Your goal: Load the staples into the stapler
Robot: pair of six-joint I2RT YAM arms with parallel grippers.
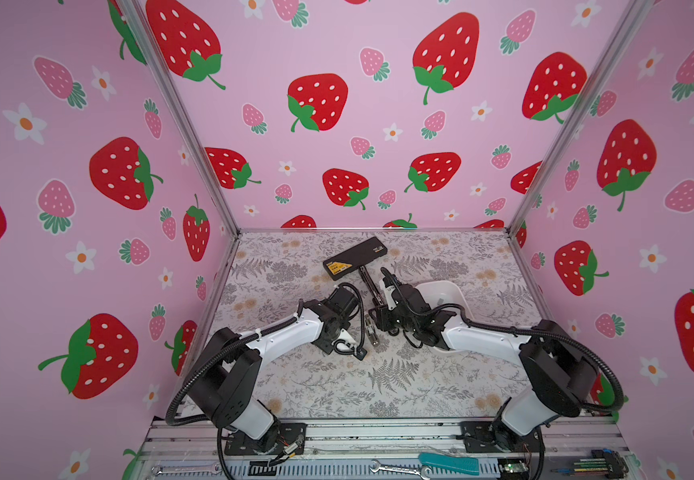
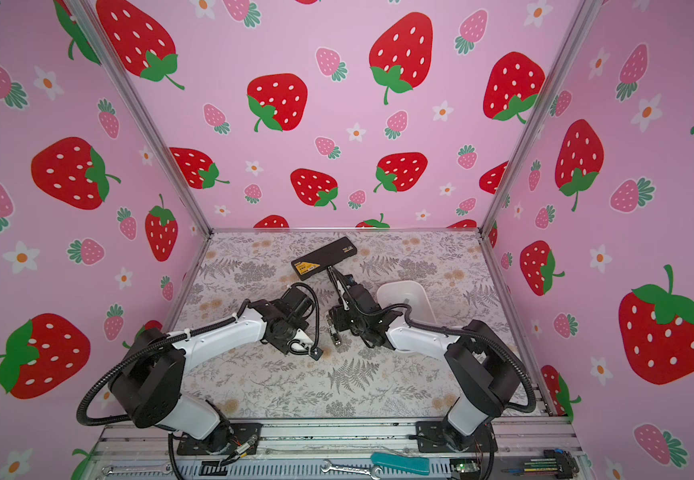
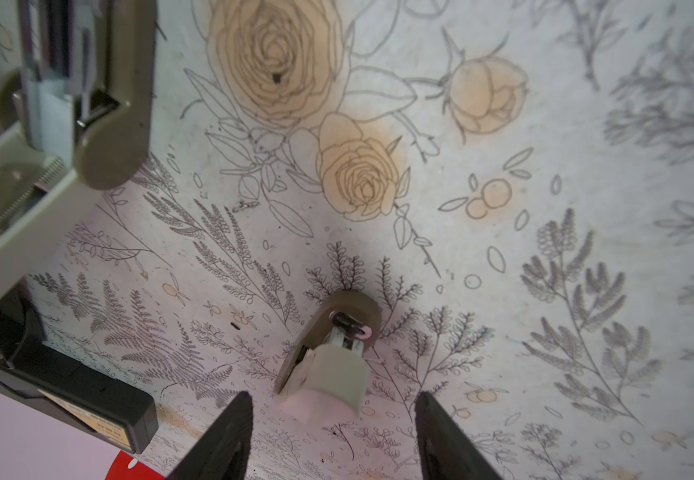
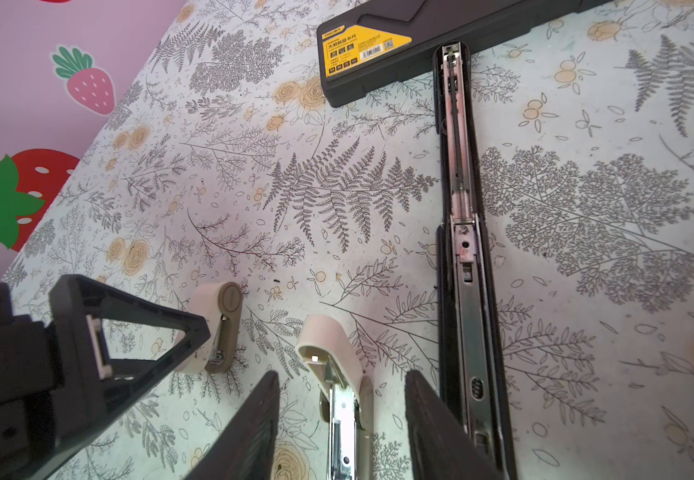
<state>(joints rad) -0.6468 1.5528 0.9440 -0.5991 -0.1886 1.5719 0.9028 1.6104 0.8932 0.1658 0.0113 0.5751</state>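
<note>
The right gripper is hanging over the table with its jaws parted at a middling width. Its fingers are standing on either side of the small beige stapler without touching it, and that stapler is lying open with its metal magazine showing. Just right of the right finger, the long black stapler is lying open too, running away to the far side, where its end is meeting the black caliper case. Just left, the left gripper is also standing open and holding nothing, its tips pointing at a second small stapler close in front of them. Both staplers and both grippers are crowding together mid-table. The near half of the table and its left part, out to the aluminium frame rail, are lying free. The white bin is sitting just right of the right gripper, and a small grey staple strip is lying inside it. The left arm and right arm are reaching in from the near corners, elbows out and wrists tipped down, with the right forearm crossing the bin's near part. The case's yellow label is carrying a "deli" logo, the words 大屏数显卡尺 and a barcode.
</note>
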